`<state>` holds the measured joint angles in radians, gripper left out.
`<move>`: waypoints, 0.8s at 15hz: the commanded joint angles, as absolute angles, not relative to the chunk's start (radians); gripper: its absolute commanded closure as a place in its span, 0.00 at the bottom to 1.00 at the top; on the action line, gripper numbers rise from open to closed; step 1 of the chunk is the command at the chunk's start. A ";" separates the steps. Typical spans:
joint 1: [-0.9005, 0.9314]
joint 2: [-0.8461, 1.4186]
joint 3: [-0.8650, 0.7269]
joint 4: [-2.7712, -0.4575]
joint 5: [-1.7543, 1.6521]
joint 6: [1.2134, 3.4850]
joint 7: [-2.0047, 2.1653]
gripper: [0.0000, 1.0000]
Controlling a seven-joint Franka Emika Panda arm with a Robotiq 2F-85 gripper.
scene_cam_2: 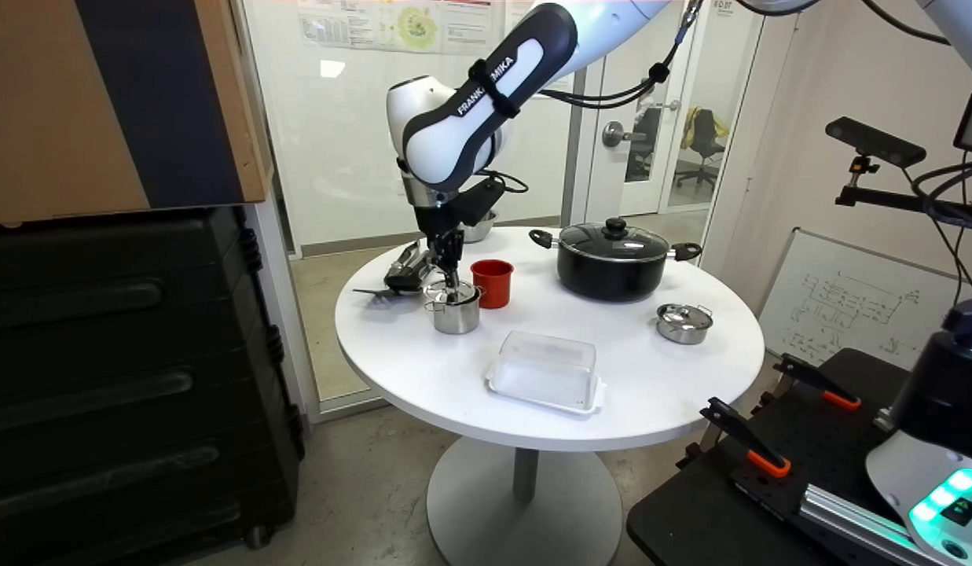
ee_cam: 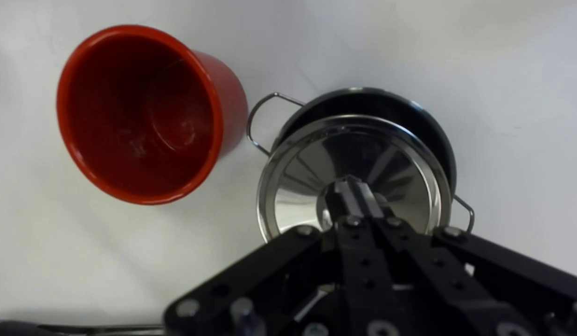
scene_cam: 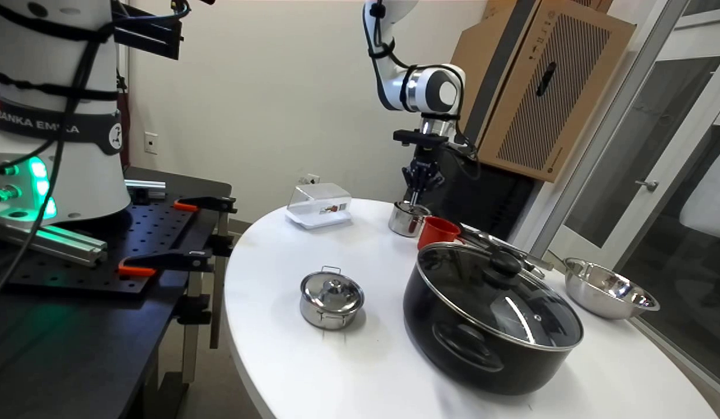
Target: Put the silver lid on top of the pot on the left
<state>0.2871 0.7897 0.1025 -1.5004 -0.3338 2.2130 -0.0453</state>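
The small shiny steel pot stands on the white table in both exterior views [scene_cam: 401, 224] [scene_cam_2: 457, 321]. Its dark inside and rim show in the wrist view [ee_cam: 435, 123]. The silver lid [ee_cam: 300, 175] overlaps its mouth off-centre, leaving a crescent open at the top of the wrist view. The lid looks slightly tilted at the pot's rim in an exterior view [scene_cam_2: 434, 288]. My gripper [ee_cam: 356, 189] is shut at the lid's knob and does not hold it; the fingers hide most of the knob. The gripper also shows in both exterior views [scene_cam: 414, 199] [scene_cam_2: 452, 297].
A red cup [ee_cam: 234, 109] stands right beside the pot's handle. Utensils [scene_cam_2: 408, 271] lie close by. The large black pot with a glass lid [scene_cam: 476, 349], a lidded small steel pot [scene_cam: 327, 319], a clear-topped dish [scene_cam_2: 544, 369] and a steel bowl [scene_cam: 598, 294] share the table.
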 commanded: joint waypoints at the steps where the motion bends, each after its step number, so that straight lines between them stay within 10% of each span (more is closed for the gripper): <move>1: 0.288 0.779 0.105 -1.544 -0.320 2.231 -0.066 1.00; 12: 0.287 0.689 0.102 -1.702 -0.334 2.342 -0.048 1.00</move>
<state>0.2872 0.7382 0.1035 -1.6006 -0.3345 2.2881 -0.0453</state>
